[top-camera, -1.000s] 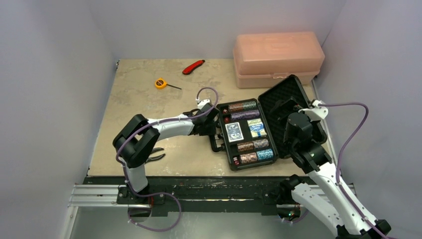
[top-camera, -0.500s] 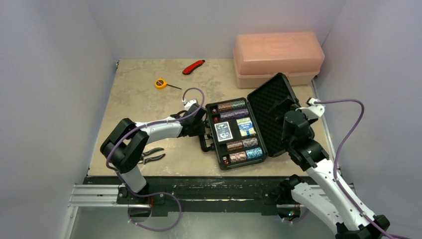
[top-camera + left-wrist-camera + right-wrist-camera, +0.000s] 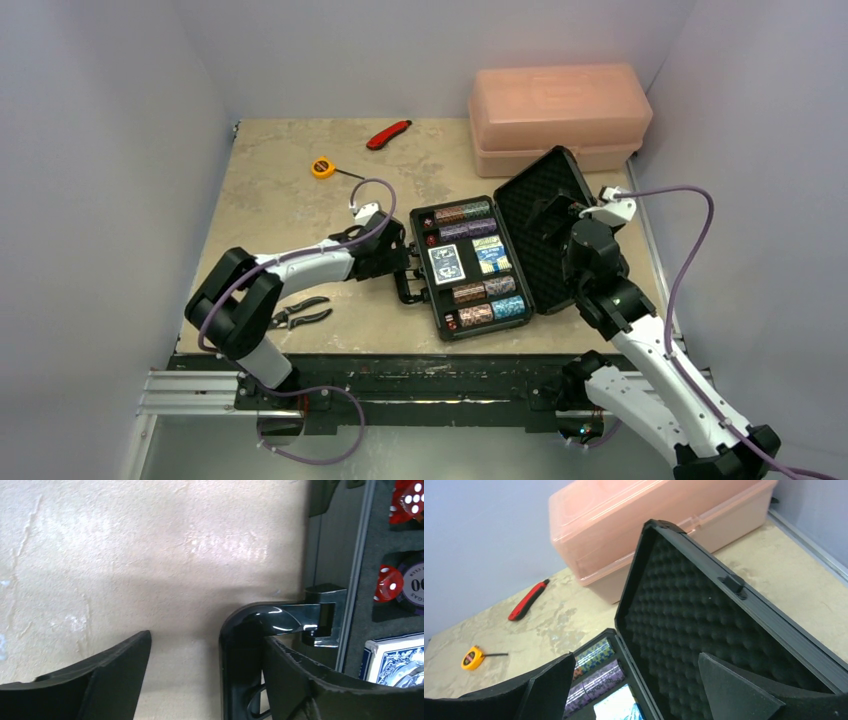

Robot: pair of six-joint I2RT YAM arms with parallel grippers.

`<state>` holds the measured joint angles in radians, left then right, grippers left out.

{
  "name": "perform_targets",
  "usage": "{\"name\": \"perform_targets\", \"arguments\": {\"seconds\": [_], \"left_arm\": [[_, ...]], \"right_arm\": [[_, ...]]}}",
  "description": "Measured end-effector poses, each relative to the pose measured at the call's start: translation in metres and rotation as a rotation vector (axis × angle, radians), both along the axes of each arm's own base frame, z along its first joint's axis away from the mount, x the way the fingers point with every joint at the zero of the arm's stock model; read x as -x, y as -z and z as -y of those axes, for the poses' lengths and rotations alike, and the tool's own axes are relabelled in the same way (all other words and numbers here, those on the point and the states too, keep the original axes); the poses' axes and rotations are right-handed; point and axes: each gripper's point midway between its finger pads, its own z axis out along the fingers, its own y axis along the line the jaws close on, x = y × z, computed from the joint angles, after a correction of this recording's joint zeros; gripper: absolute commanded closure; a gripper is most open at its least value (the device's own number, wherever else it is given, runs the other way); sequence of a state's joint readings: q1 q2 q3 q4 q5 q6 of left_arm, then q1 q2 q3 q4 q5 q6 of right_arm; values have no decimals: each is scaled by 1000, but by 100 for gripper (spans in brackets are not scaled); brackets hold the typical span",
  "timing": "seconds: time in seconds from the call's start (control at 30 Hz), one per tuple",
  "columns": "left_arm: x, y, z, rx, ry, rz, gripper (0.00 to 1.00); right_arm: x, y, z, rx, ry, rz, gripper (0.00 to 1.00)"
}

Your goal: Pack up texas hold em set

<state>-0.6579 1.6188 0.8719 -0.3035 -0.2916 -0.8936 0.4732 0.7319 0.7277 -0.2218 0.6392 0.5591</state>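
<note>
Your left gripper (image 3: 207, 640) is straddling the case's black handle (image 3: 250, 625), fingers spread and not clamping. The handle is sitting against the finger nearer the case. Your right gripper (image 3: 636, 655) is hovering in front of the raised, foam-lined lid (image 3: 704, 610), also spread and holding nothing. The case (image 3: 486, 330) is lying open between your arms, with chip rolls (image 3: 462, 212), card decks (image 3: 445, 263) and red dice (image 3: 390, 582) seated inside. Closing looks like the step in hand. Try steadying the handle while tipping the lid over from behind its top edge.
</note>
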Motion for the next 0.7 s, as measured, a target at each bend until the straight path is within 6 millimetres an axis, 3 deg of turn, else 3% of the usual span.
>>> {"name": "perform_targets", "arguments": {"seconds": [0.3, 0.7], "left_arm": [[10, -17, -13, 6, 4, 31, 4], [36, -50, -55, -99, 34, 41, 2]], "right_arm": [[-9, 4, -26, 49, -144, -32, 1], [-18, -37, -44, 38, -226, 3, 1]]}}
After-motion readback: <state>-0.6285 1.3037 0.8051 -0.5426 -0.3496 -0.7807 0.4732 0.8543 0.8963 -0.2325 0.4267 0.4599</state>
